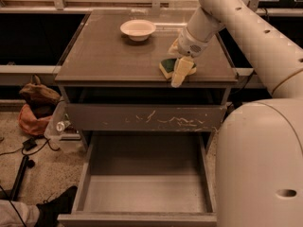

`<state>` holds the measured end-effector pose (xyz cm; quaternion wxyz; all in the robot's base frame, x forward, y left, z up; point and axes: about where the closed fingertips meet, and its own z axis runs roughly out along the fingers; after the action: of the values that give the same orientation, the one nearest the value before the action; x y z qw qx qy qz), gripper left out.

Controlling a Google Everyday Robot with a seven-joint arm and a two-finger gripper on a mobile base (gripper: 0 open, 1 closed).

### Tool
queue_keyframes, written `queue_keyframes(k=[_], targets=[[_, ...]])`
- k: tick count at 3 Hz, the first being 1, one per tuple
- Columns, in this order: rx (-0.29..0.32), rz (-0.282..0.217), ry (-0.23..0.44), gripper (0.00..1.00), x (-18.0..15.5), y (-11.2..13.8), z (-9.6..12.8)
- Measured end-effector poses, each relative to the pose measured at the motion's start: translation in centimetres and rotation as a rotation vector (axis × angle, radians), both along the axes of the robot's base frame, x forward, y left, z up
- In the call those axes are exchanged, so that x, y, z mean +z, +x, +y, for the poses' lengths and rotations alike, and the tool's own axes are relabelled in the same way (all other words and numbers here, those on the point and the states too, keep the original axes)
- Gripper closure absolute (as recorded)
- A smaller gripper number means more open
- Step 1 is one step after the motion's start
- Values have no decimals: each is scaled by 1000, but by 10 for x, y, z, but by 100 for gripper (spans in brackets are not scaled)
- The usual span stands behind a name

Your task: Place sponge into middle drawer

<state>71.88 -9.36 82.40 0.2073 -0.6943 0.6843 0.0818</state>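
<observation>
While the middle drawer [142,193] stands open below, we see the claw [180,73] at the sponge [166,64] on the counter [104,56]; its grip we cannot tell.

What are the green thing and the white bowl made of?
The sponge looks like soft pale-yellow foam with a dark-green scrub top. The bowl seems smooth white, plastic or ceramic. The gripper straddles the sponge.

The arm [255,37] has a smooth, rounded cream-white casing dotted with small dark recessed holes. The torso shell [265,164] matches, with one oval slot. The pale yellow end effector [179,72] is at the counter's [109,56] front right.
</observation>
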Motion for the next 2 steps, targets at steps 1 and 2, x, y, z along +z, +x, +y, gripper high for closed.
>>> queue_keyframes(k=[1, 2], targets=[[0, 1, -1, 42, -1, 0, 0], [0, 1, -1, 65, -1, 0, 0]])
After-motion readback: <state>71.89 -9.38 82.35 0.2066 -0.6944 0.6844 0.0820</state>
